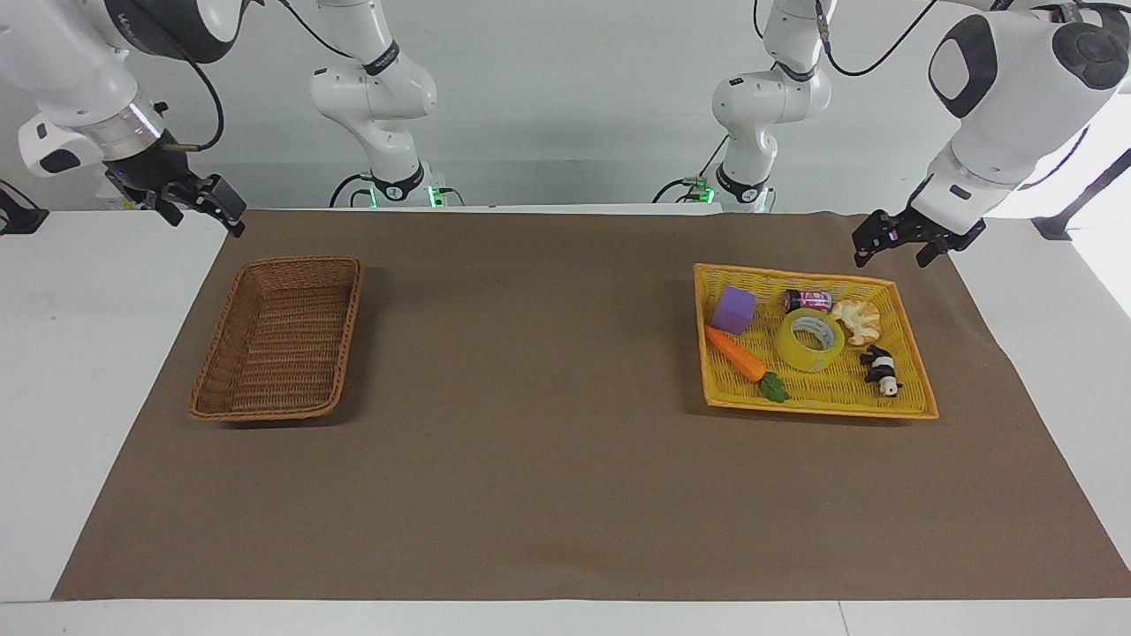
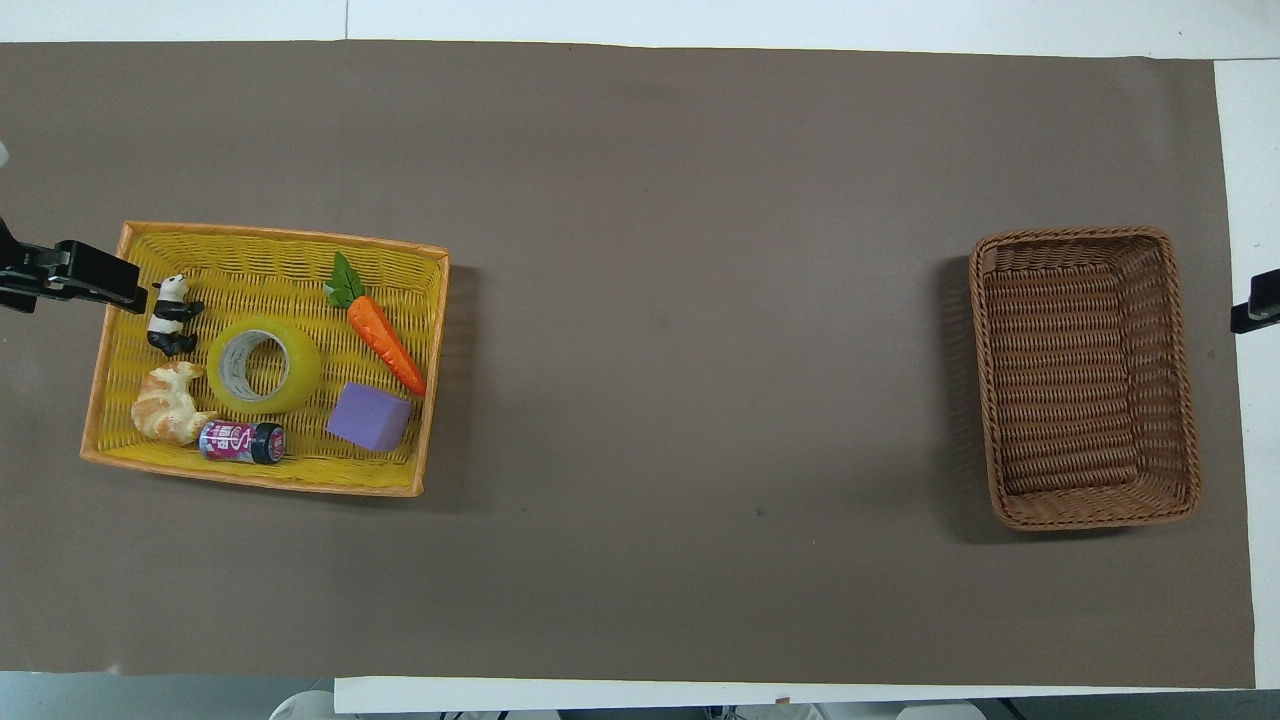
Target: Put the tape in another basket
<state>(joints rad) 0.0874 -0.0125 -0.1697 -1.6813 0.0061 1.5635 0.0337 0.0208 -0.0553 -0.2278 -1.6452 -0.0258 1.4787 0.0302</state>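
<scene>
One roll of yellow packing tape, lying flat with the white core facing up, in the middle of one flat yellow woven tray at the left arm's end of the table. Five other things sharing that tray: one toy panda and one toy croissant on the tape's side toward the table's end, the croissant nearer to the robots than the panda; one small can with a pink label on its side, nearer to the robots than the tape; one purple cube and one toy carrot on the tape's side toward the table's middle. Tape just beside croissant and can, touched by no gripper.

One brown wicker basket, well apart, at the right arm's end of one brown table mat, nothing inside.

Two arms, both waiting. Left gripper up in the air over the tray's outer edge near the panda, fingers spread wide, holding nothing. Right gripper up over the mat's edge beside the basket, fingers spread wide.
</scene>
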